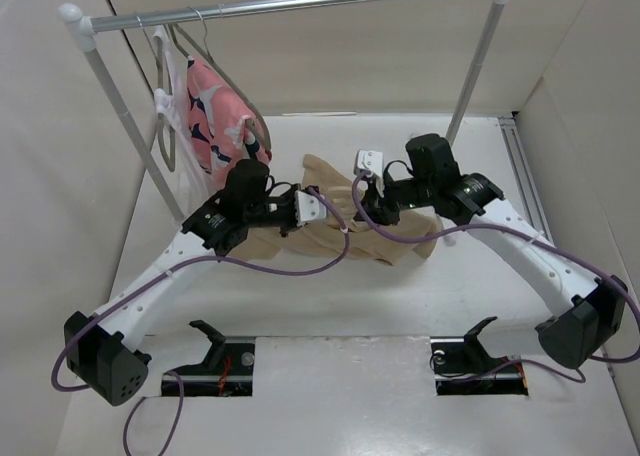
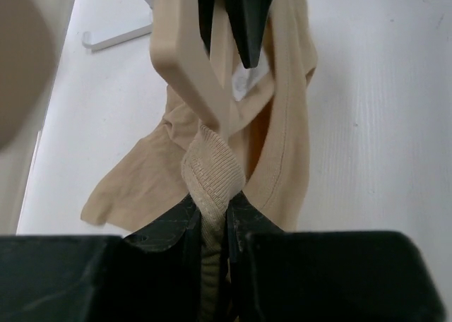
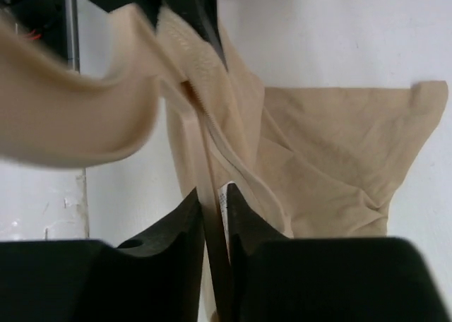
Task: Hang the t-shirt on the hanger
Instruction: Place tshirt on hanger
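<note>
**Left gripper (image 2: 212,203) pinching t-shirt (image 2: 282,145) collar where hanger (image 2: 185,61) is meeting the neckline**

Its jaws are clamping tight on the ribbed neckband of the tan shirt, which is bunching into a fold between the dark fingers (image 2: 166,227). The cream hanger's arm is slanting down to the raised collar, its lower end meeting the fabric there. The right gripper (image 3: 214,202) is holding the hanger beside a small white label, its jaws standing narrow and pressing it from both sides. A curved shoulder of the hanger is showing blurred at the left of the right wrist view. Seen from overhead, both arms are reaching in over the middle of the white table (image 1: 350,376), with the shirt's body and sleeves lying crumpled on the surface beneath and between them. Behind the left arm, a pink patterned garment (image 1: 220,116) is hanging at the left end of a metal rack (image 1: 300,3).
</note>
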You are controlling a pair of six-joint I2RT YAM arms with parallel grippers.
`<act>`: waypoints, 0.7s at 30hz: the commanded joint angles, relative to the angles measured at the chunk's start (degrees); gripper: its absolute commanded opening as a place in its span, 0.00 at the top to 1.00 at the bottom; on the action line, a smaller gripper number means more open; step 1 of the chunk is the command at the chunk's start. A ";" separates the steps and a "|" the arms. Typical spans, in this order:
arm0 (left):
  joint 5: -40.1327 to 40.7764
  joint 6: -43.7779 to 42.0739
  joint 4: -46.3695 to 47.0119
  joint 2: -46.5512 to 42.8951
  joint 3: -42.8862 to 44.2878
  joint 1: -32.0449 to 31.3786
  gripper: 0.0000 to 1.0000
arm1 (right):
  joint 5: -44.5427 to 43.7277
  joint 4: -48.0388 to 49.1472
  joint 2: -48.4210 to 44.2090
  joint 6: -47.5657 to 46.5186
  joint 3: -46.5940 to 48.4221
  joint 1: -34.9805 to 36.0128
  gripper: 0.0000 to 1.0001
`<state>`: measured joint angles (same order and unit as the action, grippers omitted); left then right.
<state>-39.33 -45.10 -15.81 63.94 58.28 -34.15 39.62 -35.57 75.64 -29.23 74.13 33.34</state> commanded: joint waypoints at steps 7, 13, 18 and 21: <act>-6.37 9.41 5.97 0.91 3.95 5.84 1.00 | -7.10 -3.87 -4.79 2.61 2.68 -2.57 1.00; -5.67 13.98 8.77 2.06 3.95 11.21 1.00 | -7.71 -22.86 -7.43 1.46 11.73 -9.34 1.00; -4.00 16.27 10.63 3.21 4.47 14.90 0.92 | -9.64 -26.91 -9.45 1.46 14.99 -12.16 1.00; -6.35 16.27 12.03 3.21 5.09 14.90 0.57 | -8.69 -26.92 -8.85 2.86 16.66 -12.78 1.00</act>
<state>-48.21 -31.42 -5.43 67.11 61.01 -21.91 35.31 -57.56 68.73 -28.23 86.98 22.72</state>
